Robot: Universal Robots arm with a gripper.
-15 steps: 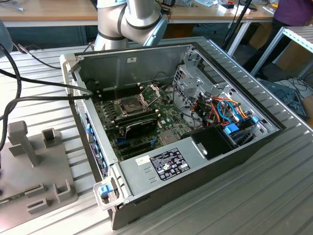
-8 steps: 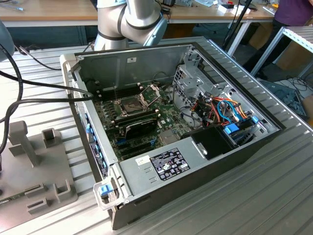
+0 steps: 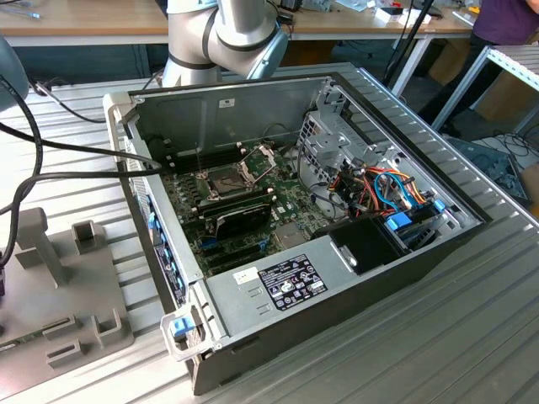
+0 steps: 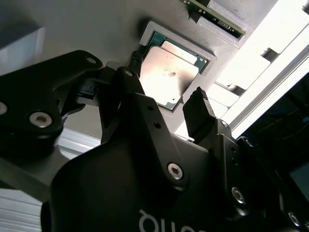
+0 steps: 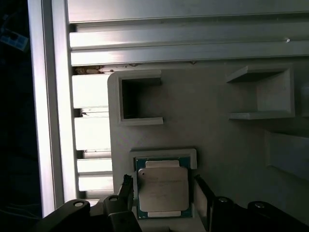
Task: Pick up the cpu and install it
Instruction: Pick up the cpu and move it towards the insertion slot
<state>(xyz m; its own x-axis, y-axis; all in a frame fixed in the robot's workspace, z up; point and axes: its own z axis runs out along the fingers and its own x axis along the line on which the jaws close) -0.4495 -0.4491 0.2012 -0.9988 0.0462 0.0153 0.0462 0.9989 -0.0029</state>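
cpu (image 5: 161,189) lies flat, metal lid up, in a shallow nest of the grey fixture plate (image 5: 217,125), seen in the first wrist view; gripper (image 5: 163,182) straddles it, fingers (image 5: 126,183) spread, one beside each of two opposite edges, clamping nothing; can't tell if they touch. My read: centre over the chip, close evenly on those two edges, lift straight up to clear the nest lip (image 5: 164,153); lip guards a third edge, empty pocket (image 5: 140,99) just beyond. Exterior view: fixture sits at 8 o'clock of the pc case (image 3: 404,252); socket (image 3: 226,179) has its frame raised, open from above.
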